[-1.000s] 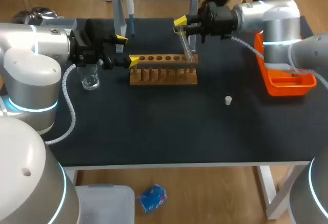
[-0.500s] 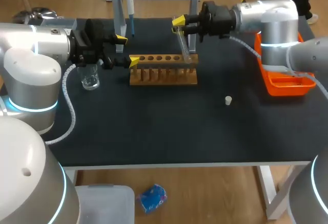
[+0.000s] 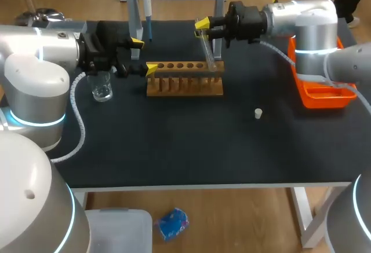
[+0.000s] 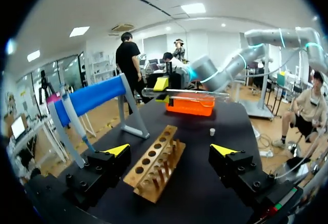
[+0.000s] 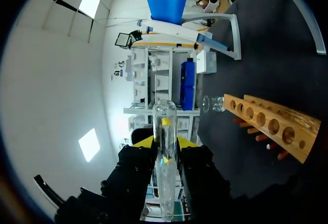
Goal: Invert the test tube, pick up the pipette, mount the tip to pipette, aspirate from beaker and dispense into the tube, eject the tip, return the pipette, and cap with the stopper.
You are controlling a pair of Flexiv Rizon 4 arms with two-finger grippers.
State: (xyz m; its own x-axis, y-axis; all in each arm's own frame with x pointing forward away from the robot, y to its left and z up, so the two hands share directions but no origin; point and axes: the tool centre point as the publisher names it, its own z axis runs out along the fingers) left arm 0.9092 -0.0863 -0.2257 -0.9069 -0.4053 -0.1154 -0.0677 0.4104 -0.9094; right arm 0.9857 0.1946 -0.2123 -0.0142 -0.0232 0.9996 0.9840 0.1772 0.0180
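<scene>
the right arm's fingers (image 3: 203, 24) pinch a clear glass test tube (image 3: 209, 50), tilted, its lower end at the right end of the brown wooden tube rack (image 3: 184, 82) on the black worktop (image 3: 174, 143). the left arm's fingers (image 3: 137, 44) are spread at the rack's left end, near a clear glass beaker (image 3: 101, 86).

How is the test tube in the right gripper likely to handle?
The test tube looks like clear thin glass, so probably fragile and rather slippery in the right gripper. It is long and round, so it would likely roll if laid on the table, not in the wooden rack.
</scene>
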